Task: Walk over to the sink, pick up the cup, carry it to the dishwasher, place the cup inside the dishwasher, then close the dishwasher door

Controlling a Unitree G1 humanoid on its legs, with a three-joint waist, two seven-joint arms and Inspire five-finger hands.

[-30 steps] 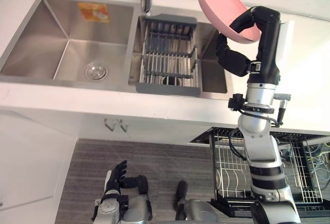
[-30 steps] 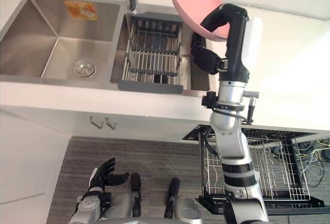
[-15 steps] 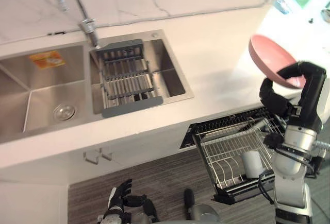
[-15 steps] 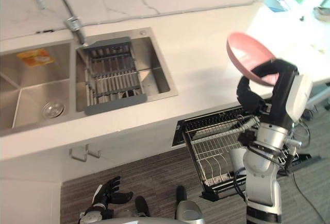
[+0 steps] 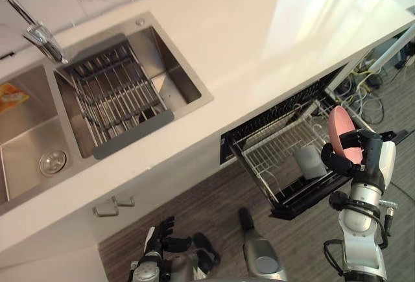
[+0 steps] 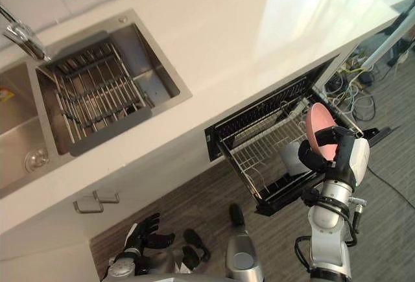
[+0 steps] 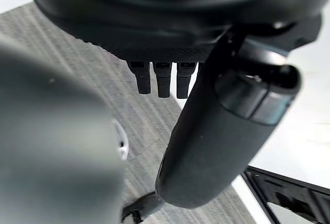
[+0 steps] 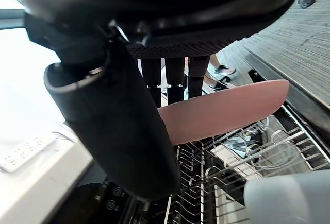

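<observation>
My right hand is shut on a pink plate, held on edge just above the outer end of the pulled-out dishwasher rack. In the right wrist view the thumb lies across one face of the pink plate and the fingers curl behind it. A pale grey cup stands in the rack close under the plate, and the same cup appears in the wrist view. My left hand hangs low over the floor with its fingers straight and empty.
A double steel sink with a grey drainer basket and a tap lies far left in the white counter. The open dishwasher juts out under the counter edge. Loose cables lie on the floor behind it.
The camera has swung right, away from the sink. My right hand has brought the pink plate down from counter height to just over the dishwasher rack. The left hand still hangs low.
</observation>
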